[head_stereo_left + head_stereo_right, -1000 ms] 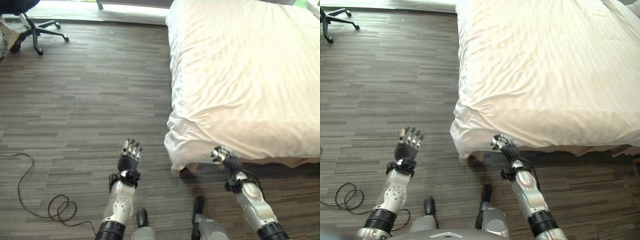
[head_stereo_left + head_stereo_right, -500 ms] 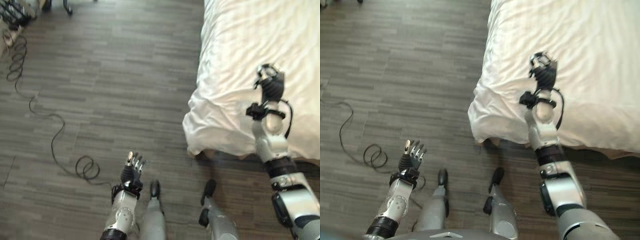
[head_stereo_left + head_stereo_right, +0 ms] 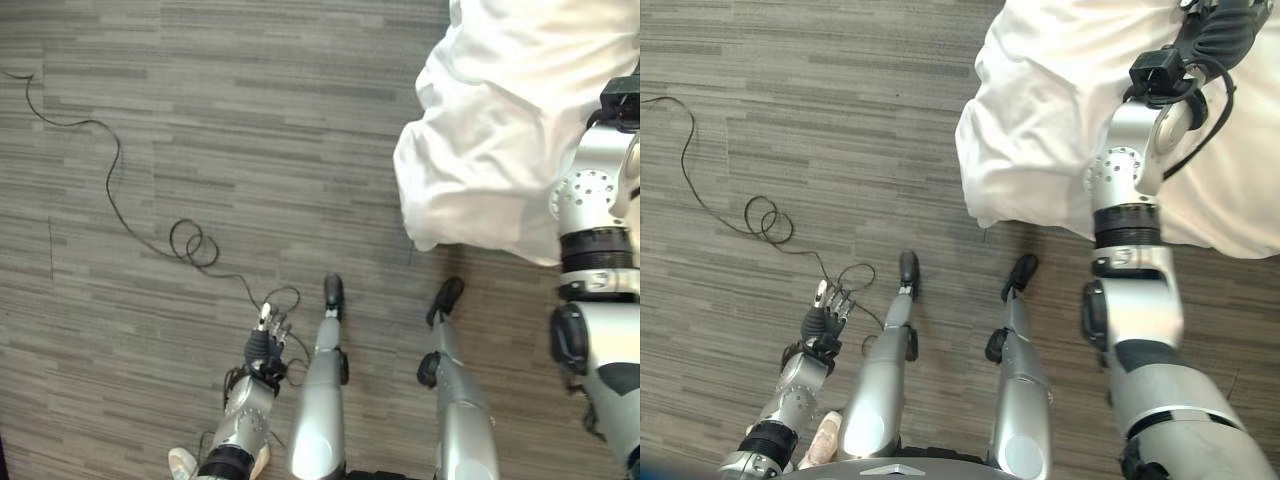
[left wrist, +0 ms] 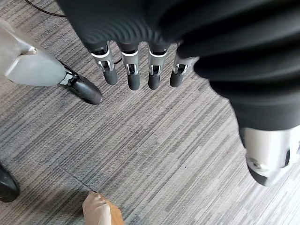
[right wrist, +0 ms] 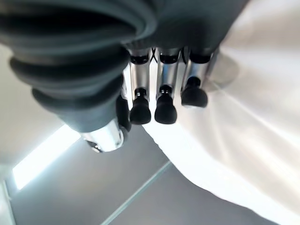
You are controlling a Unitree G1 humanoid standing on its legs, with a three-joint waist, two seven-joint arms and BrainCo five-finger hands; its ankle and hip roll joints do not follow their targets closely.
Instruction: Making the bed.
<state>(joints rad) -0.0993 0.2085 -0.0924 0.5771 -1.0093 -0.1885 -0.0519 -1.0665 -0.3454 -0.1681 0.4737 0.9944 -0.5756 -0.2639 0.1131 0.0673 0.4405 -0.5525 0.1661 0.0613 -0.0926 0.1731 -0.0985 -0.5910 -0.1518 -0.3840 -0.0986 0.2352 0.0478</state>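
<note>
Fingers [image 4: 133,70] of the left hand [image 3: 263,345] hang straight and slightly spread, holding nothing, low at the near left above the grey wood-grain floor [image 3: 200,130]. In the left wrist view the thumb [image 4: 267,159] stands well apart from the row of fingers, with bare floor past them.

Raised high at the far right, the right hand [image 3: 1225,25] sits over the bed, its dark ribbed cover at the top edge of the right eye view. Its own wrist view shows the fingers [image 5: 161,101] bent downward with their dark tips close together, right against the white sheet [image 5: 243,117]; whether they pinch the cloth or merely rest near it I cannot tell.

Bed [image 3: 500,120] and its white sheet occupy the far right of the scene. The sheet's corner [image 3: 1005,165] bulges in loose, rumpled folds and hangs down over the bed's near-left edge toward the floor, with a shadow beneath it. The left hand is well apart from it.
</note>
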